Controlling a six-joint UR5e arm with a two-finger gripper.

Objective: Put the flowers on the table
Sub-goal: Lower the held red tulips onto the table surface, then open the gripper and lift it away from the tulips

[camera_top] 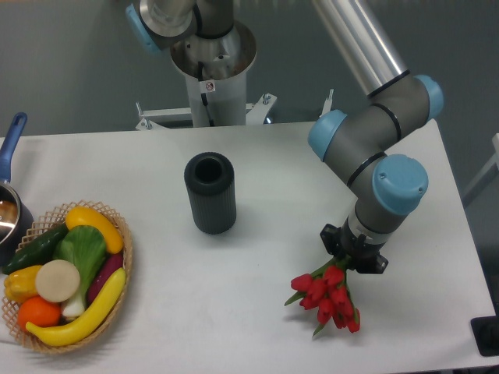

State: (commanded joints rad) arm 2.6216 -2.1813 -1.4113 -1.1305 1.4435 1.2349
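The pincer (352,257) hangs over the right part of the worktop (257,164), toward its near edge. The flowers (327,300) hang above the worktop just in front of the pincer and slightly to its left, their stems running up into it. The vase (210,193) stands upright well to the pincer's left and a little behind it. Far to the left, at the worktop's edge, sits the basket (125,257) with toy vegetables (66,269) in it. A pot (9,210) sits just behind the basket.
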